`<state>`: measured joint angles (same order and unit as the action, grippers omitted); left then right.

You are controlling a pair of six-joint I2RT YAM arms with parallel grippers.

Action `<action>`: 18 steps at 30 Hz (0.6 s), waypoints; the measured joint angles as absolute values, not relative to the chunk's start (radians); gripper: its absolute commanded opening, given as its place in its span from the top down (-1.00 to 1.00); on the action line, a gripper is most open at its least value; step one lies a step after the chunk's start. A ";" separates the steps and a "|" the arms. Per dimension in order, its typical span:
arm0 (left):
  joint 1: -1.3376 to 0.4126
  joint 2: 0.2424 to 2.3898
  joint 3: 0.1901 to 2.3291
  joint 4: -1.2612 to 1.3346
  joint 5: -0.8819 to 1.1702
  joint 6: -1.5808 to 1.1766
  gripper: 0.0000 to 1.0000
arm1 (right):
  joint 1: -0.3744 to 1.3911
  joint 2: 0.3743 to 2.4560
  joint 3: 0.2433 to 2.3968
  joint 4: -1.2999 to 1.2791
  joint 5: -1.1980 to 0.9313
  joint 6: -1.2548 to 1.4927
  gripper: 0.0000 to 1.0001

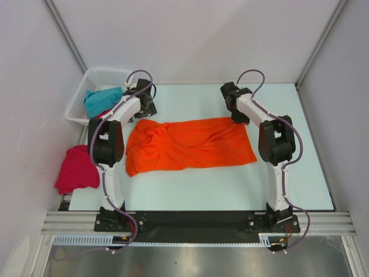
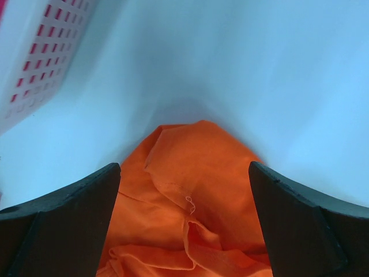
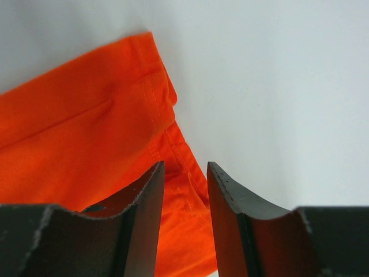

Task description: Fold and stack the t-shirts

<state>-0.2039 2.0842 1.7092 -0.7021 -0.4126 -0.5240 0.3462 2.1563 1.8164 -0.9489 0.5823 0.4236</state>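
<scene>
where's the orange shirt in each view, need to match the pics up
Top external: the orange shirt lies spread out across the middle of the picture.
Left wrist: the shirt is at bottom centre, bunched and rising to a point.
Right wrist: the shirt fills the left half, its stitched hem running down the centre.
Shared landmark: the pale table, bare beyond the shirt in all three.

Light is bright, diffuse and comes from overhead. Shadows on the table [image 1: 288, 179] are faint and soft-edged. In my left wrist view, the basket [image 2: 34, 63] is in focus.
</scene>
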 measured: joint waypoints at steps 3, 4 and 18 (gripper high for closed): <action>-0.199 2.106 1.709 -0.704 -0.406 -0.524 -0.97 | 0.334 2.197 1.878 -0.965 0.582 0.417 0.16; -0.198 2.108 1.709 -0.705 -0.404 -0.524 -0.97 | 0.331 2.209 1.895 -0.968 0.582 0.416 0.16; -0.182 2.108 1.634 -0.667 -0.380 -0.524 -0.96 | 0.324 2.281 1.942 -0.991 0.582 0.415 0.14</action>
